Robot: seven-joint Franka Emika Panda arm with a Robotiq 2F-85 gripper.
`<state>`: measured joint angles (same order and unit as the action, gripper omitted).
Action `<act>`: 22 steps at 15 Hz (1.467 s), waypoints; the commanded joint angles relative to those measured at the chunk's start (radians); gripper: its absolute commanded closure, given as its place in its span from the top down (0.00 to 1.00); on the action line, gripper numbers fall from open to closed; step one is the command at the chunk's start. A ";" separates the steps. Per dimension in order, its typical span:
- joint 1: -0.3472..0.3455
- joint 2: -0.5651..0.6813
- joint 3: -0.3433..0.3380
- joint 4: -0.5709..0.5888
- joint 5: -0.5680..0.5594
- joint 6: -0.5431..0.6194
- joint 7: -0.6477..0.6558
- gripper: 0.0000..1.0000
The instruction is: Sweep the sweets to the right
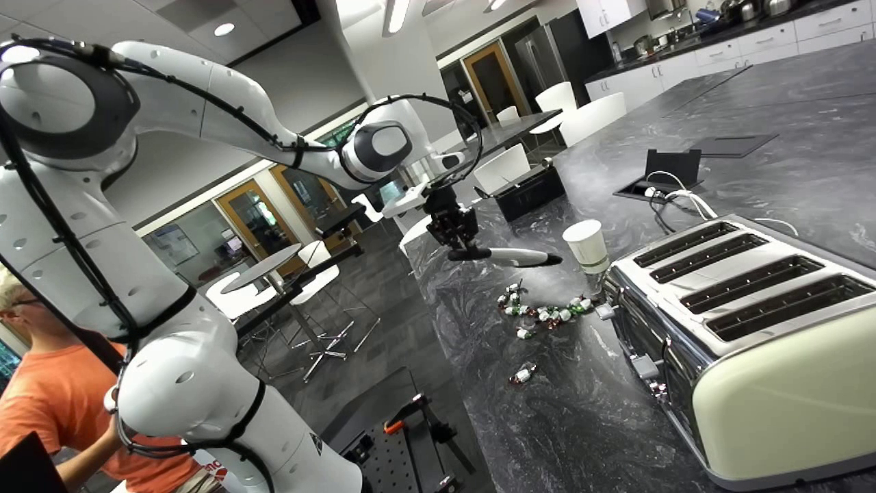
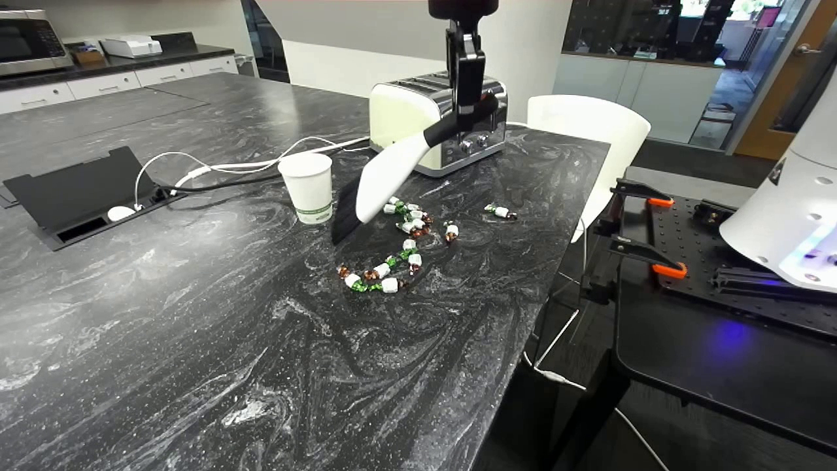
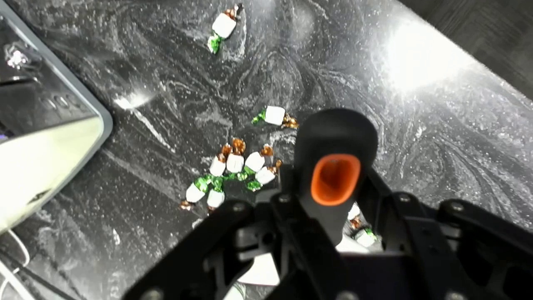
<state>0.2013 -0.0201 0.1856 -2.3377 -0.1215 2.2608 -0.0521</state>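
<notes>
The fingers of your black two-fingered gripper (image 2: 467, 108) are clamped on the black handle (image 2: 442, 129) of the white-headed brush (image 2: 392, 171). In an exterior view its head slants toward 8 o'clock, presumably so you can lower the black bristles (image 2: 346, 212) to sweep. From these, white sweets with green-and-brown foil twists (image 2: 409, 244) lie between 3 and 6 o'clock; the tapered white paper cup (image 2: 307, 190) stands at 10 o'clock.

Cream toaster (image 1: 742, 342), paper cup (image 2: 309, 190), white chair (image 2: 588, 121), microwave (image 2: 29, 40)

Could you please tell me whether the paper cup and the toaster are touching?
Apart: in an exterior view, a strip of dark tabletop shows plainly between the paper cup and the toaster.
</notes>
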 commanded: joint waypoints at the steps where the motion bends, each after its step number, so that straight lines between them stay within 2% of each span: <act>1: 0.018 0.003 0.023 0.032 -0.006 0.034 -0.111 0.15; 10: 0.064 0.156 0.077 0.157 -0.193 0.084 -0.338 0.15; 11: 0.067 0.118 0.079 0.120 -0.161 0.062 -0.294 0.40; 14: 0.066 0.158 0.079 0.145 -0.178 0.068 -0.318 0.40; 15: 0.066 0.162 0.079 0.149 -0.179 0.068 -0.318 0.15; 22: 0.012 0.199 0.054 0.158 -0.177 0.054 -0.493 0.15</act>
<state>0.2418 0.1744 0.2475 -2.1909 -0.2999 2.3293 -0.4668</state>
